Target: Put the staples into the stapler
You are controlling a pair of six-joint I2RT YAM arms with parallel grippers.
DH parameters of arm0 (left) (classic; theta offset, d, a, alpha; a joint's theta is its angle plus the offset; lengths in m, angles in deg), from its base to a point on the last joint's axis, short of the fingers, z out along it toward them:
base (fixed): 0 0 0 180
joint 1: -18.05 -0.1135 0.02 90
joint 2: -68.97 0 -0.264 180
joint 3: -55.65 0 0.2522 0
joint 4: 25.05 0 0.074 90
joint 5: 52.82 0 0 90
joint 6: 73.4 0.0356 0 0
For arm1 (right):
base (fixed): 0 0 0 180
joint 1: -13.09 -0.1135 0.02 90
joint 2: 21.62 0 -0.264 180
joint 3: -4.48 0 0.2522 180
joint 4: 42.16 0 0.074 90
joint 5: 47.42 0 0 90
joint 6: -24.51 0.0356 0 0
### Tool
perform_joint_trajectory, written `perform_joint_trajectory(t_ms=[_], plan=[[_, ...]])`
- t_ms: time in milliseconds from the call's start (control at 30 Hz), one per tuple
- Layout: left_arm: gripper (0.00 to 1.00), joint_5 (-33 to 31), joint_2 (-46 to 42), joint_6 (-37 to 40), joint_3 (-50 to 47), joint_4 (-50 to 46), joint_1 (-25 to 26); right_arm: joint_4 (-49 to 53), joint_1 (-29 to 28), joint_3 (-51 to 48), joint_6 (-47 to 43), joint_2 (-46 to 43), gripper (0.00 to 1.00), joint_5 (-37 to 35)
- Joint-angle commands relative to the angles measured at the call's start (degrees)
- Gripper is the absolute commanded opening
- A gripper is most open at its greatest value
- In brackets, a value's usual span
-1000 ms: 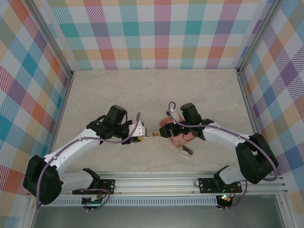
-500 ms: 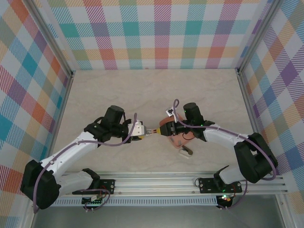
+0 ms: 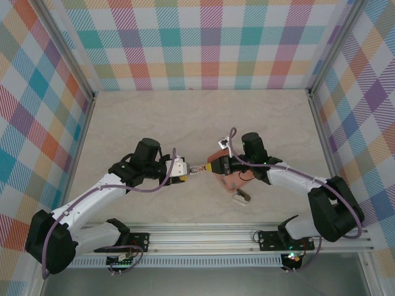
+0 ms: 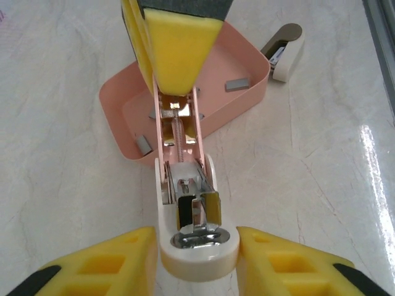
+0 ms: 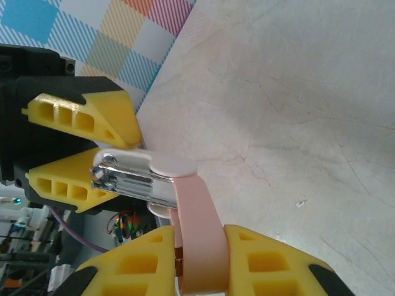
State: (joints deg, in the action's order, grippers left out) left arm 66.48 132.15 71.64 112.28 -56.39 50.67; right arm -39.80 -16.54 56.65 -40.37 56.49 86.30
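Since the earlier frames, the right tool (image 3: 210, 168) has been pressed together on one end of the small pink-and-white plastic stapler (image 3: 199, 168). The left tool (image 3: 189, 170) has been let out wider around the other end.

In the top view, the stapler is spanned between the two tools, which face each other tip to tip over the pale marbled table (image 3: 185, 117). A salmon-pink square plastic tray (image 3: 229, 183) lies just behind and beneath the right tool, partly covered by its wrist. A small white oblong object with a dark top (image 3: 241, 197) lies on the table just off the tray's front edge.

In the left wrist view, the left tool's yellow fingers (image 4: 105, 262) are seen spread, one on each side of the stapler's rounded white end. Whether they touch it cannot be told. The stapler is opened, with its spring and metal channel exposed, and its pink end is pinched by the right tool straight ahead. Beyond the right tool the tray rests on the table. The staples (image 4: 237, 84), short dark-grey metal strips, lie loose inside it, apart from one another.

In the right wrist view, the stapler's pink strip is clamped between the right tool's two yellow fingers (image 5: 271, 259). Its metal and white end reaches ahead, in between the left tool's spread fingers.
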Motion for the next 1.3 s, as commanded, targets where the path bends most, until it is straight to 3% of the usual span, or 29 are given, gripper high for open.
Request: perform_joint_trajectory(t_ms=[0, 167, 567, 1033, 1267], plan=[[0.48, -0.16, -0.73, -1.21, -0.77, 1.15, 0.67, 5.83, 0.45, 1.95, -3.99, -3.08, 0.11, -5.76], [0.57, -2.12, -0.62, -3.08, -0.90, 4.37, 0.69, 12.35, 0.19, 4.29, -6.55, -5.24, 0.10, -12.84], [0.57, -3.75, 2.27, -6.24, -0.53, 7.07, 1.52, 25.12, -9.86, 16.59, -9.98, -0.56, 0.09, -29.66], [0.55, -12.12, 3.70, -7.06, -1.09, 9.29, 3.68, 22.73, -15.19, 20.49, -6.77, 3.19, 0.10, -26.76], [0.51, -12.47, 5.28, -6.88, -0.16, 7.58, 4.02, 21.45, -15.18, 19.95, -6.41, 2.10, 0.10, -26.12]])
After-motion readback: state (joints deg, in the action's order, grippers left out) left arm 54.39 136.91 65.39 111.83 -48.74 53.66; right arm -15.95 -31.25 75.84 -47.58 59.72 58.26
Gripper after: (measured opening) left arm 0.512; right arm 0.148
